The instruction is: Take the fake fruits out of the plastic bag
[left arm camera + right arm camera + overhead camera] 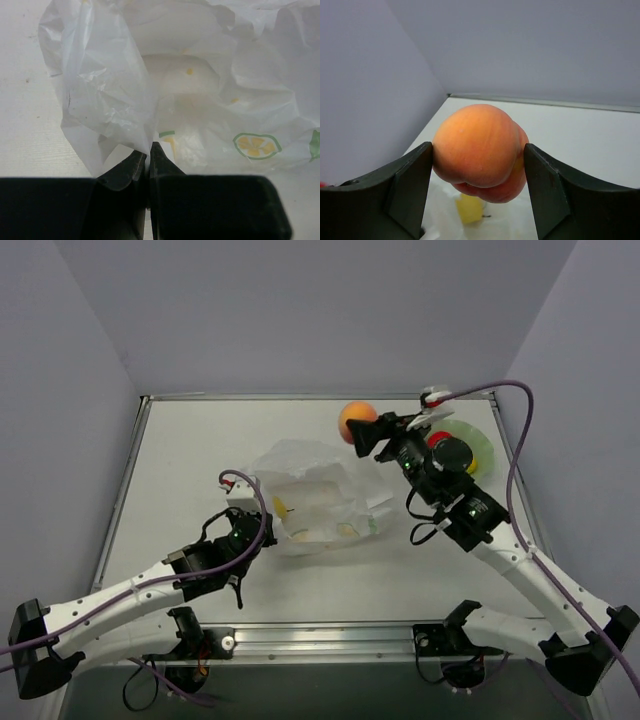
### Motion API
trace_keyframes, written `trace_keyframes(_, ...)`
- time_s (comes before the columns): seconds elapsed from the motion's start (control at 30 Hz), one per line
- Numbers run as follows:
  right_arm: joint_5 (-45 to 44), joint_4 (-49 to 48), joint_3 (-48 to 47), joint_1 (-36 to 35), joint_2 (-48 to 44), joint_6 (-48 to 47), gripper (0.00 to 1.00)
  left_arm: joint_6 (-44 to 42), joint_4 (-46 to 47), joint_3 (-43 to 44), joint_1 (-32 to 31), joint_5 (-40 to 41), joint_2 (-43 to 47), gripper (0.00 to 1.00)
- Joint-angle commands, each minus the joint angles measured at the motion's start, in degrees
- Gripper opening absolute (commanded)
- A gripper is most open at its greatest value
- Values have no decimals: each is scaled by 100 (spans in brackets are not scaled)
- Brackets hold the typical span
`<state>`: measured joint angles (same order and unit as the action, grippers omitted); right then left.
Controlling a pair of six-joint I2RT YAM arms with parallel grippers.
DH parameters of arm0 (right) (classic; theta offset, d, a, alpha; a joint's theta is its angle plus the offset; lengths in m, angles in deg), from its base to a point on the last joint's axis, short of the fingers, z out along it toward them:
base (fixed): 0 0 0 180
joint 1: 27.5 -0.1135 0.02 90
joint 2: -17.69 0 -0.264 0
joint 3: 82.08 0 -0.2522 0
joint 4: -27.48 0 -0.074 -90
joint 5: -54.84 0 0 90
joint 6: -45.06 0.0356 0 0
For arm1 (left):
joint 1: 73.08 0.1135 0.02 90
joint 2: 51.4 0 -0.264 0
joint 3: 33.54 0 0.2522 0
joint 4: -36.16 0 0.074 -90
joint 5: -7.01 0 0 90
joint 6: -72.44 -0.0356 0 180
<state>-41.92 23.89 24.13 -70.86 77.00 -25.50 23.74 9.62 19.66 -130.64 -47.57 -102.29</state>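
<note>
Peach (479, 150) sits clamped inside the right pincer (477, 152).

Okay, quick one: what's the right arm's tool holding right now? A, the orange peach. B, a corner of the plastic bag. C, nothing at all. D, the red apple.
A: the right wrist view shows the right tool closed on the orange peach, held in the air, while the left tool pinches an edge of the plastic bag.
</note>
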Motion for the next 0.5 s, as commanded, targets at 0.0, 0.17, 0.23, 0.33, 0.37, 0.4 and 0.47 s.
trace_keyframes(0.0,26,319,-378,932,273,-221,43,-87,205,-94,43,-79,106,3)
trace_keyframes(0.17,-560,328,-273,2250,713,-195,43,-96,398,-288,43,-316,264,2)
trace_keyframes(0.23,-895,250,-10,2734,906,-134,43,-139,565,-375,43,-491,317,2)
trace_keyframes(0.33,-1326,-67,438,3419,1144,68,43,-219,662,-393,43,-632,343,2)
trace_keyframes(0.37,-1371,-102,492,3613,1240,216,43,-245,688,-393,43,-676,369,3)
trace_keyframes(0.4,-1293,-224,544,3806,1485,296,43,-289,715,-393,43,-711,387,2)
trace_keyframes(0.47,-1074,-400,676,4299,1741,490,43,-315,776,-411,43,-826,448,2)
